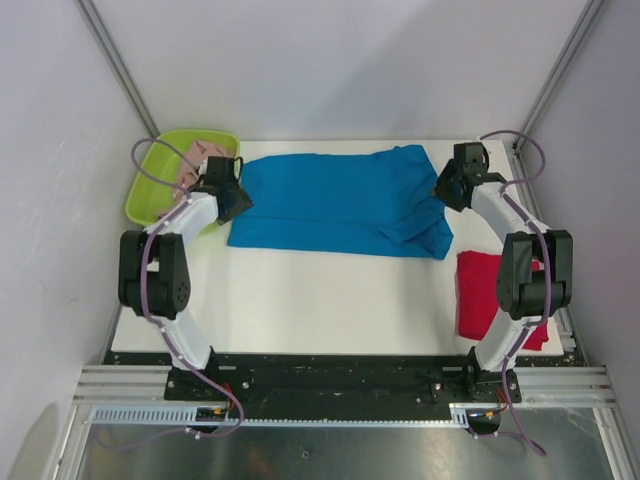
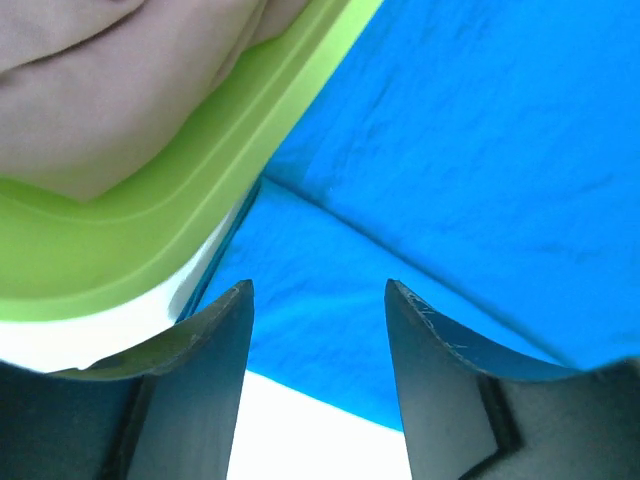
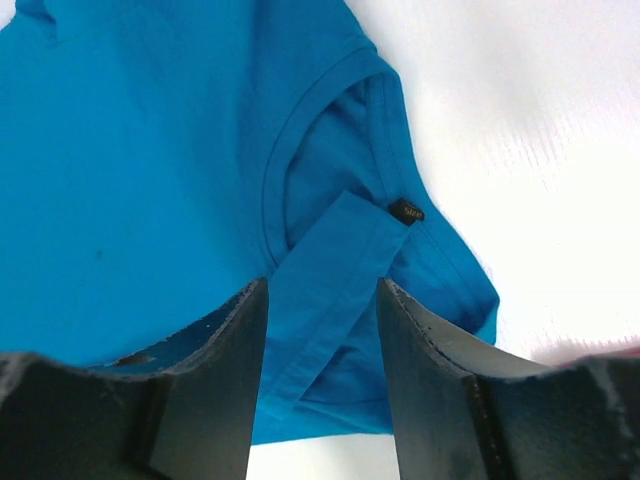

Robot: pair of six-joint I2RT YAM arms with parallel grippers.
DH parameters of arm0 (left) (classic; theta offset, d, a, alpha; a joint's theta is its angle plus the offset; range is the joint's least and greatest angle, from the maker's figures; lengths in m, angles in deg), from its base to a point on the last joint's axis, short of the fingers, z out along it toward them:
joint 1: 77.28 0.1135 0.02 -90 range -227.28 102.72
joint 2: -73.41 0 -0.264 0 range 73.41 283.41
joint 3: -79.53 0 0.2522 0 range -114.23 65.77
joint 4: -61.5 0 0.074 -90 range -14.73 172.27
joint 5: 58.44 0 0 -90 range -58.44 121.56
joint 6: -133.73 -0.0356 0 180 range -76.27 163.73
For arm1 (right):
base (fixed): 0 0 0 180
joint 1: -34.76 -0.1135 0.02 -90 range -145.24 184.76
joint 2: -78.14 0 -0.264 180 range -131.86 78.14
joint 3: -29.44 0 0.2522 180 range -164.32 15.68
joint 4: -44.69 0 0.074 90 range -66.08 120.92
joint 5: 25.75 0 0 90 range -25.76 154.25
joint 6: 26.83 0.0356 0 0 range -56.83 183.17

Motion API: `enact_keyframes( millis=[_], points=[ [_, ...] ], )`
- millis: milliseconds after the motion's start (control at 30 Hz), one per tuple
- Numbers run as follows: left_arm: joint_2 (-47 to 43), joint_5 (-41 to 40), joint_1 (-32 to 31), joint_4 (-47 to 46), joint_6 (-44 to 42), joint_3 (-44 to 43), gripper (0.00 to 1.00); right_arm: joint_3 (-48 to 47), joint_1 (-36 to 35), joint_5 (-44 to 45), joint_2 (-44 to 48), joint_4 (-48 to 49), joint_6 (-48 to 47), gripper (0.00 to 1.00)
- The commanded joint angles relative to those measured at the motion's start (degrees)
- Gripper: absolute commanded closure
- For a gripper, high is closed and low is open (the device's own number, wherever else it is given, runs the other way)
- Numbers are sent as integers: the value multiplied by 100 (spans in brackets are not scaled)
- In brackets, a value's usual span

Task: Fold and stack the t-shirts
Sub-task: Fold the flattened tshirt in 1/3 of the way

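The blue t-shirt (image 1: 335, 200) lies folded lengthwise across the far half of the table. My left gripper (image 1: 236, 200) is open over its left end, jaws apart above the blue cloth (image 2: 470, 150) near its corner. My right gripper (image 1: 443, 190) is open over its right end, jaws apart above the collar and folded sleeve (image 3: 330, 270). The red t-shirt (image 1: 480, 290) lies folded at the right, partly behind the right arm. The pale pink t-shirt (image 2: 110, 90) lies in the lime-green tray (image 1: 170, 165).
The lime-green tray's rim (image 2: 200, 200) sits right beside the blue shirt's left end. White table (image 1: 320, 300) shows in front of the shirt. Frame posts and grey walls bound the back and sides.
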Motion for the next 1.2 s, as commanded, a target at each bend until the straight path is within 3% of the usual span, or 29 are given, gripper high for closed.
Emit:
enact_keyframes(
  millis=[0, 200, 400, 600, 1167],
  points=[
    [-835, 510, 13, -236, -316, 465, 44, -190, 76, -1, 442, -516, 88, 52],
    [-1055, 1064, -60, -391, -251, 1031, 60, 977, 299, -76, 1337, -618, 424, 69],
    [-654, 1300, -214, -420, -123, 981, 67, 2582, 667, -440, 1945, -95, 833, 78],
    [-241, 1309, -220, -431, -20, 891, 69, 3229, 641, -705, 2001, 537, 948, 76],
    [109, 806, -194, -426, 98, 977, 69, 3443, 227, -393, 1633, 1164, 1289, 69]
  ],
)
